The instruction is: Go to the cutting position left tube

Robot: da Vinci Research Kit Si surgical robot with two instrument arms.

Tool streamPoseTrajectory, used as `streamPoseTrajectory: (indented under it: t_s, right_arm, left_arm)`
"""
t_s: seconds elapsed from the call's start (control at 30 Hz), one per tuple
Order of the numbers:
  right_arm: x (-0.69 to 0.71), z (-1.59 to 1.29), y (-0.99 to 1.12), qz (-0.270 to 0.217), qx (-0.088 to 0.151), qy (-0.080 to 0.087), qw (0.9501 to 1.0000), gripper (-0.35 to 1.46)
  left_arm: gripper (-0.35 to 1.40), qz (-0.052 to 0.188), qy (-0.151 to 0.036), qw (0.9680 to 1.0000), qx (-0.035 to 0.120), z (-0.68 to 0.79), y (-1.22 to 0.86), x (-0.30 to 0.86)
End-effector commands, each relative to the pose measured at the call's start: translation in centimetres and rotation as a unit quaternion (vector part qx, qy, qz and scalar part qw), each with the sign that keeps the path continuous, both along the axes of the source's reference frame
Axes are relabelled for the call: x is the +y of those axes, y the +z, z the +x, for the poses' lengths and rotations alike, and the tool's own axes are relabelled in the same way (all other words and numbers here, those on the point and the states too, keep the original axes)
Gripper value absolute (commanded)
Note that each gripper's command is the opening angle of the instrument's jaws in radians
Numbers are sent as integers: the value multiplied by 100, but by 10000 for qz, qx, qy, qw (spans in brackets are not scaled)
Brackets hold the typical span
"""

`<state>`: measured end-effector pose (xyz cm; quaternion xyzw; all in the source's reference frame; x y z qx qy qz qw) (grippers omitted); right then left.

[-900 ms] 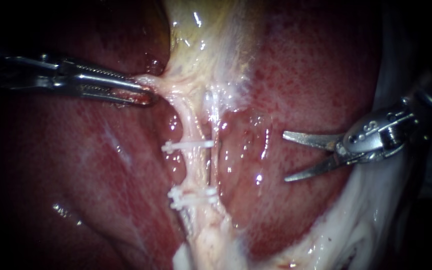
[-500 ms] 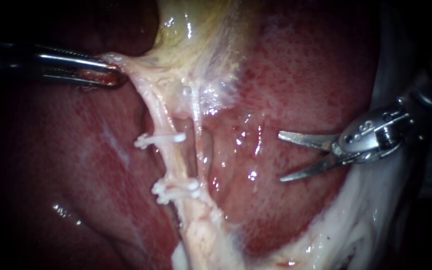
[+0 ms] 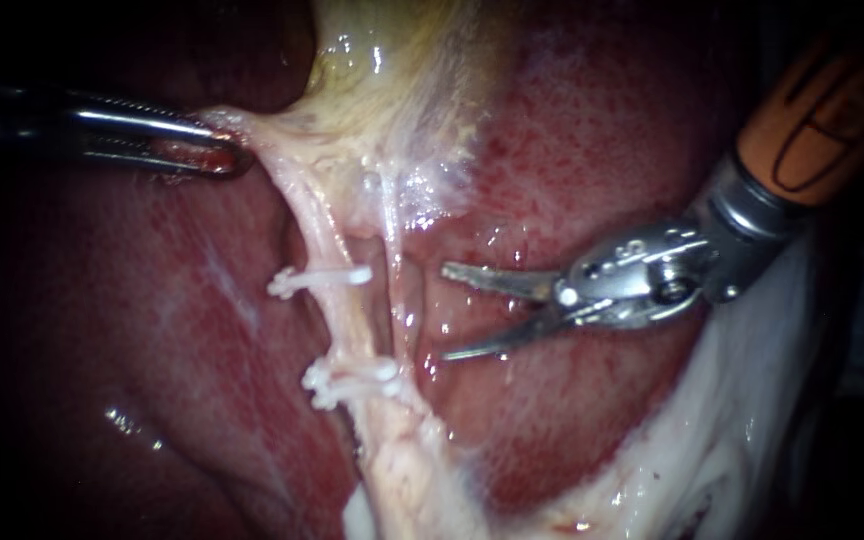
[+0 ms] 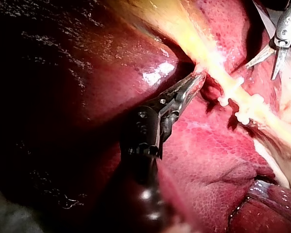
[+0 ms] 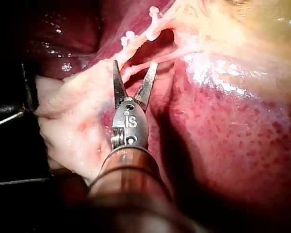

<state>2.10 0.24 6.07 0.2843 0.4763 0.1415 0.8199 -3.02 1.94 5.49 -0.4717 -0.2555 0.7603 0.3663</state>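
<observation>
Left tube [image 3: 337,320], pale and taut, runs down from the gallbladder [image 3: 392,80] across the liver [image 3: 602,150], bearing an upper clip [image 3: 319,279] and a lower clip [image 3: 350,381]. The left instrument [image 3: 230,150] has its jaws clamped on pale tissue [image 3: 257,130] at the tube's upper end. The right instrument [image 3: 445,312], blades spread wide and gripping nothing, hovers over the liver just beside the thinner right tube [image 3: 393,270]. Its tips sit level with the stretch between the clips, apart from the left tube.
</observation>
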Motion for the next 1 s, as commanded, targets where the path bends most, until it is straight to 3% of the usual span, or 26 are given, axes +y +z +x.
streamPoseTrajectory:
  t_s: [0.03, 0.2, 0.4, 0.63, 0.77, 1.0]
  right_arm:
    - [0, 4, 2, 92, 33, -7, 10000, 142]
    - [-3, 19, 17, 585, 194, -161, 9980, 142]
    - [-12, 31, 41, 956, 194, -377, 9945, 142]
    - [-19, 34, 67, 1079, 125, -446, 9931, 142]
    - [-16, 35, 71, 1114, 148, -415, 9928, 143]
    - [-17, 42, 69, 1263, 432, -554, 9895, 143]
  left_arm:
    - [-35, 2, -4, 10000, 7, 0, 0, 0]
    - [-35, -2, -9, 10000, 11, -2, 1, 0]
    - [-35, -33, 0, 10000, 13, -3, 2, -1]
    - [-35, -43, -14, 10000, 24, -4, 3, -2]
    - [-35, -40, -7, 10000, 20, -5, 4, -3]
    - [-35, -43, -11, 10000, 23, -7, 5, -3]
